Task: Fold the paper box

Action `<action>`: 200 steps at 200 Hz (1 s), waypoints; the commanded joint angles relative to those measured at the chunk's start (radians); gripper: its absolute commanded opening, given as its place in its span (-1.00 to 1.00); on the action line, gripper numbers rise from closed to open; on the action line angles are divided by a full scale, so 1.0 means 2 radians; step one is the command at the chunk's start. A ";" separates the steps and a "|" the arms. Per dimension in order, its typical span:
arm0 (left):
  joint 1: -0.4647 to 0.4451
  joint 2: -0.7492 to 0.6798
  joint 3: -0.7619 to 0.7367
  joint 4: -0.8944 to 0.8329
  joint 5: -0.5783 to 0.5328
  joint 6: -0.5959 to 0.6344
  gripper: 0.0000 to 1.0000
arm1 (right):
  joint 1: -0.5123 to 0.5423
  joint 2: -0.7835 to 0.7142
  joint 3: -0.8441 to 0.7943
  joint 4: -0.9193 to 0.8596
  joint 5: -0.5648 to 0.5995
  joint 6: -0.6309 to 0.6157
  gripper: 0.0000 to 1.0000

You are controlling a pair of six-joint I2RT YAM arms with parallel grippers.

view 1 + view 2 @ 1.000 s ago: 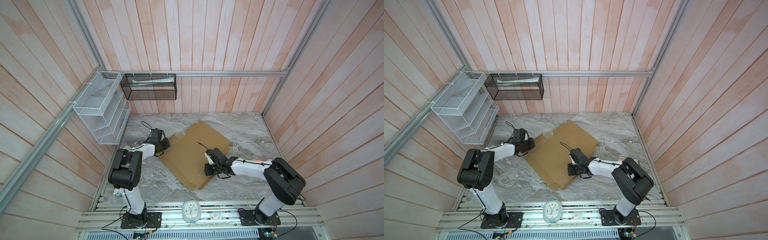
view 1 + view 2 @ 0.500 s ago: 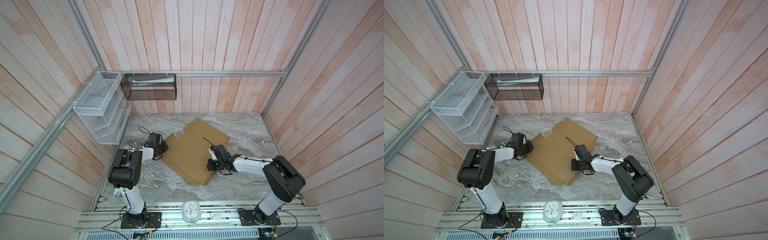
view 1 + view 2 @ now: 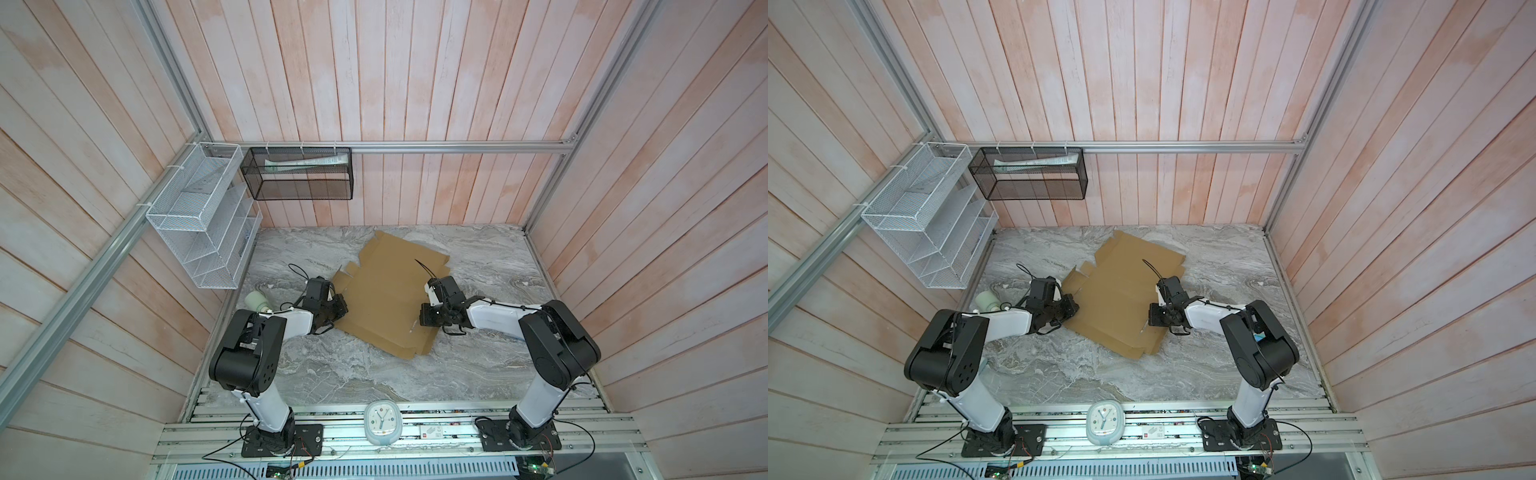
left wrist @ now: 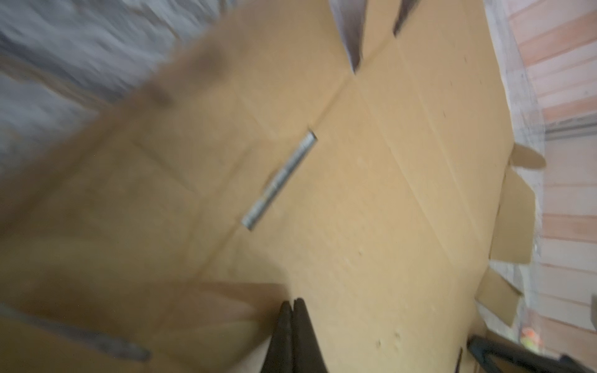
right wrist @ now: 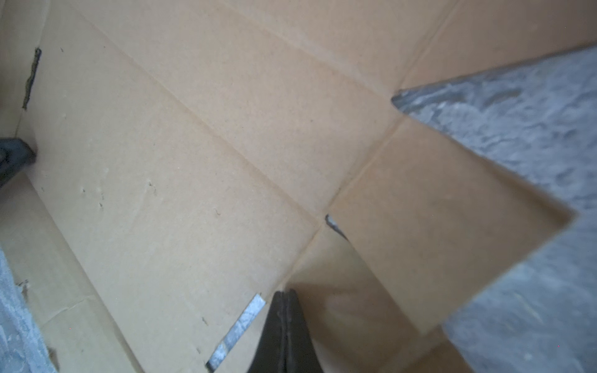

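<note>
Left gripper [image 4: 293, 303] has its jaws pressed together with nothing between them, tips over the left edge of the paper box [image 3: 388, 297], a flat brown corrugated cardboard sheet with creases, slots and tabs. Right gripper [image 5: 284, 295] is likewise closed on nothing, tips over the sheet's right side just beside a narrow slot. Sheet lies unfolded and skewed, mid-way across the grey marble-patterned tabletop [image 3: 365, 374]. Contact with the cardboard cannot be told.

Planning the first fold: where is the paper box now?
In both top views the paper box lies unfolded mid-table on the marble top, between the left tool at its left edge and the right tool over its right side.
</note>
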 commanded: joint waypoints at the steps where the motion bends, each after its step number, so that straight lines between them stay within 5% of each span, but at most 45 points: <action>1: -0.024 -0.021 -0.022 0.000 0.012 -0.024 -1.00 | -0.015 0.028 0.000 -0.055 0.019 -0.020 -1.00; 69: -0.090 -0.072 -0.046 -0.001 -0.012 -0.055 -1.00 | -0.056 0.020 0.048 -0.091 0.046 -0.066 -1.00; 114: -0.085 -0.106 0.035 -0.066 -0.044 0.005 -1.00 | -0.044 -0.034 0.055 -0.107 0.096 -0.051 -1.00; 148: -0.056 -0.069 0.124 -0.093 -0.032 0.053 -0.84 | -0.003 -0.087 0.029 -0.094 0.108 -0.017 -1.00; 166: -0.039 -0.031 0.173 -0.100 -0.019 0.069 -1.00 | 0.029 -0.100 0.018 -0.083 0.109 0.001 -1.00; 200: -0.026 0.056 0.262 -0.105 -0.015 0.079 -1.00 | 0.095 -0.102 -0.003 -0.029 0.101 0.044 -1.00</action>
